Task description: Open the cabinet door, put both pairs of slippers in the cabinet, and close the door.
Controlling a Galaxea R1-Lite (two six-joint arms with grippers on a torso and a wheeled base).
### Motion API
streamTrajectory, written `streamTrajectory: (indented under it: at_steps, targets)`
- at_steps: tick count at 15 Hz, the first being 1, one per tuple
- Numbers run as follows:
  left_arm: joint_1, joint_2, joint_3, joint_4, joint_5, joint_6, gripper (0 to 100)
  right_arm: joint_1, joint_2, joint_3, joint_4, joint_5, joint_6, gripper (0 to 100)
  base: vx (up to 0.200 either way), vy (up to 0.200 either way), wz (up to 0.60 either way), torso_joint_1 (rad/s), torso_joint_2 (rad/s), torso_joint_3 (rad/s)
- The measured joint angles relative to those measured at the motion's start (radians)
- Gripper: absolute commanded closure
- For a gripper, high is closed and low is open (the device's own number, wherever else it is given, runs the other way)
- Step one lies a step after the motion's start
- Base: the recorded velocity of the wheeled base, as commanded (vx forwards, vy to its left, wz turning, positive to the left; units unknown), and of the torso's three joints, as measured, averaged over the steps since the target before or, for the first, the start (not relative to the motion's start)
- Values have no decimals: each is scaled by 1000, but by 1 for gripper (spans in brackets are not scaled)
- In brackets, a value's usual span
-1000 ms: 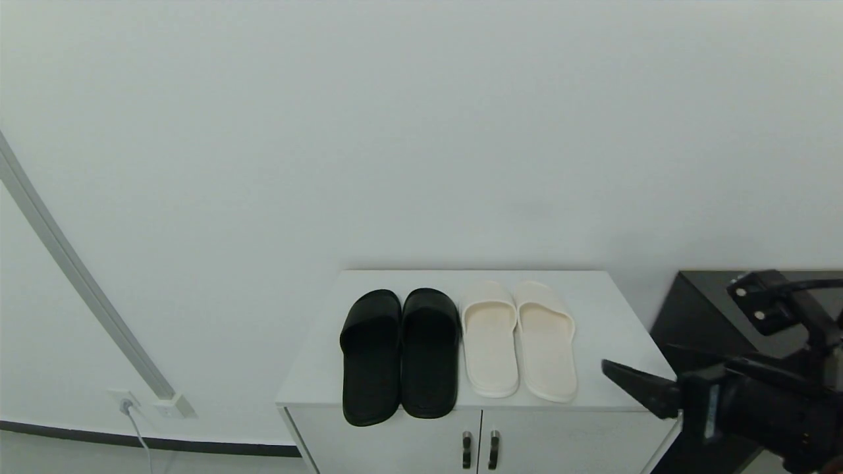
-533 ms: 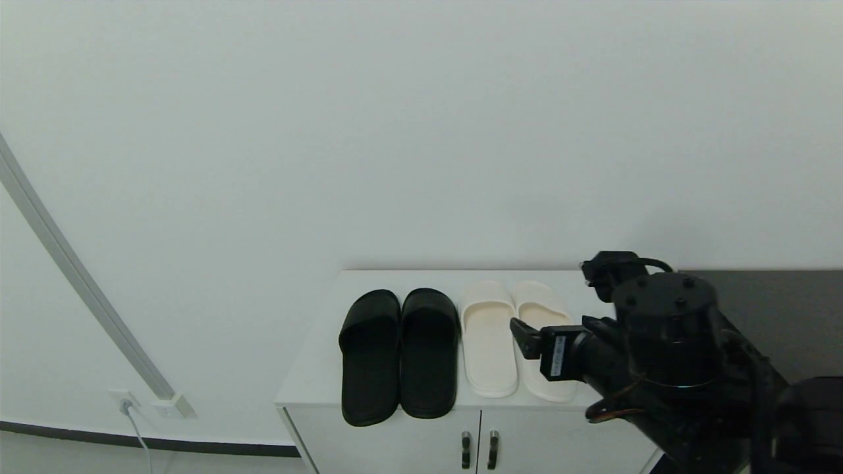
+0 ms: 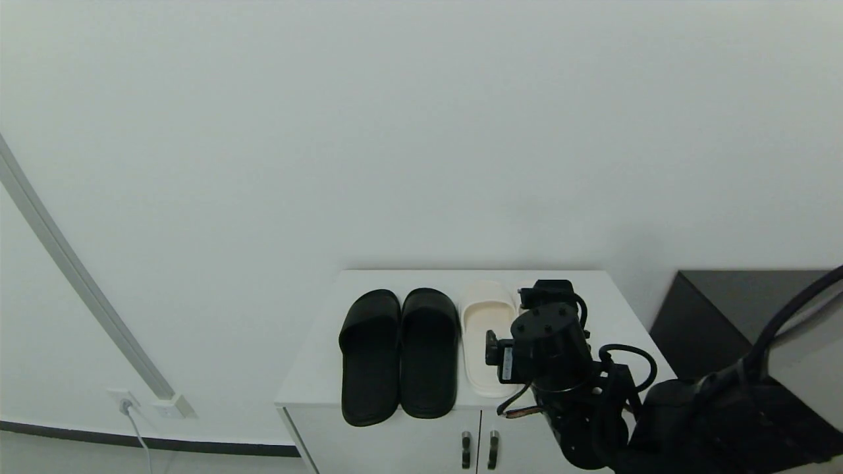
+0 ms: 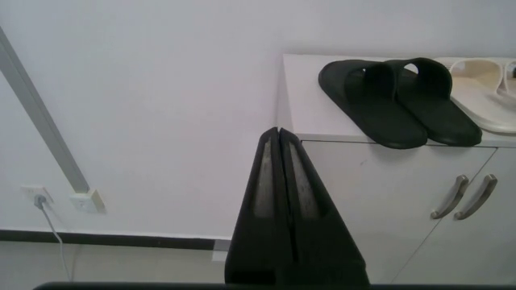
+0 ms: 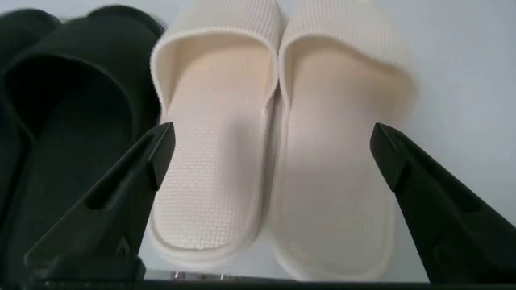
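1. The left gripper (image 4: 278,138), a black two-fingered pincer, has its fingers pressed flat together on nothing. It hangs apart from the cabinet, off its left front corner.
2. The right gripper (image 5: 272,137), also black, has its fingers spread wide. It is poised above the heel ends of the pair of cream textured slippers (image 5: 278,185) without touching them.
3. The low white cabinet (image 3: 309,375) has both doors closed, with two upright metal handles (image 3: 479,449) side by side at the seam.
4. On its top, the pair of black rubber slippers (image 3: 398,355) lies just left of the cream pair, heels at the front edge and toes toward the wall.
5. Behind, a white wall socket (image 3: 123,399) sits low on the wall, left of the cabinet.
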Motion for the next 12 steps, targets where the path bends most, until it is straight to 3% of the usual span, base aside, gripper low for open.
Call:
streamTrajectory:
  at_steps: [12]
  targets:
    - [0,0,0,0,0,-1,100,-137,269,-265,-58,5,-42,0,0,0,0,0,0,0]
